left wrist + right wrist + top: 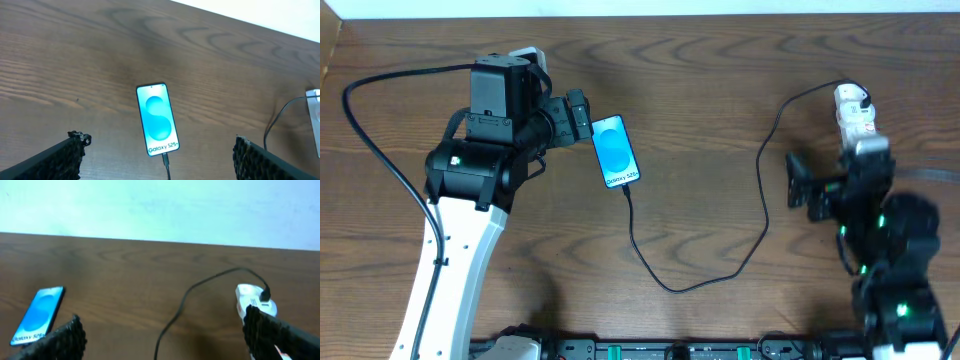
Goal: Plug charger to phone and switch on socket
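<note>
While the charger [665, 287] sits in the phone [616, 151], left gripper [581, 115] and right gripper [795, 182] gape; socket [854, 112] beside the latter.

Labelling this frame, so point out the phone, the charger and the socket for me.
phone [158, 119], left wrist view, middle of the screen.
charger [765, 205], overhead view, midway along the cable.
socket [855, 118], overhead view, its white top end.

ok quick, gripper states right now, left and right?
Left gripper: open, holding nothing.
Right gripper: open, holding nothing.
</note>
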Robot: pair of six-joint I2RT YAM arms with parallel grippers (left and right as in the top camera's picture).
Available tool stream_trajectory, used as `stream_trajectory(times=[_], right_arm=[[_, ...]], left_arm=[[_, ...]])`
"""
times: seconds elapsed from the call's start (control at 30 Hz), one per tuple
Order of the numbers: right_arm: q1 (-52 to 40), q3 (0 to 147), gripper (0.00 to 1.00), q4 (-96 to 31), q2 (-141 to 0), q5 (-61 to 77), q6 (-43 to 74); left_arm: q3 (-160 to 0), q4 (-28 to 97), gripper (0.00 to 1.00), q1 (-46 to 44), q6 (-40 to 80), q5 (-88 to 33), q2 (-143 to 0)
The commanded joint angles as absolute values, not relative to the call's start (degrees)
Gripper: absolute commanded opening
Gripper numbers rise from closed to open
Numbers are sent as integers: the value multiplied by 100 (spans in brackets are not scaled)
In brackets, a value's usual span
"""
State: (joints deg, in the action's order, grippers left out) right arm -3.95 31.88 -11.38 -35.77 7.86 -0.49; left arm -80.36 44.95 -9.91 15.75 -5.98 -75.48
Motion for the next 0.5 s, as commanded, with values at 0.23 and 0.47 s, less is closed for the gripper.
stream_trajectory(times=[0.23,0.47], right_arm=[[-423,1245,99,-692,-1341,762,-95],[-548,622,99,-596,-617,692,-95]], left_arm=[[-8049,4499,95,-996,1505,-530,-7522],[-8049,4499,95,-996,1505,-530,-7522]])
